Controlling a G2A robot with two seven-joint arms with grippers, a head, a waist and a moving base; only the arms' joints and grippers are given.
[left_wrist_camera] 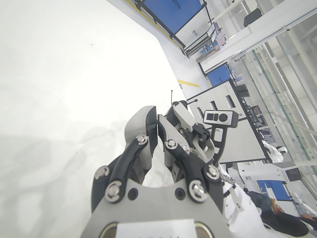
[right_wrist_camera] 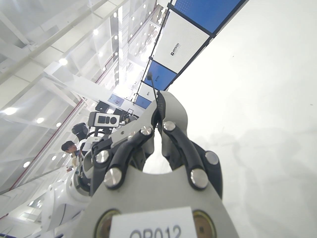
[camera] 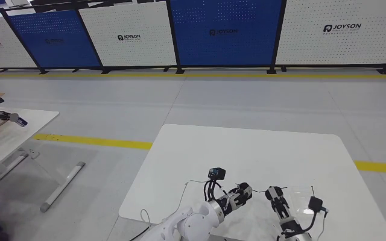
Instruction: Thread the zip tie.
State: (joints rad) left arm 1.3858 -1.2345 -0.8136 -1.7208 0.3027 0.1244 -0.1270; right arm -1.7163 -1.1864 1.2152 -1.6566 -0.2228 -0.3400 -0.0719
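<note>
Between the pinched right fingers (right_wrist_camera: 174, 111) the zip tie (right_wrist_camera: 150, 76) juts outward; left fingers (left_wrist_camera: 140, 125) press together.

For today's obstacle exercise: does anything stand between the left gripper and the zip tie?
Nothing visible does: the zip tie juts from the right gripper, close beside the left gripper, above the table.
</note>
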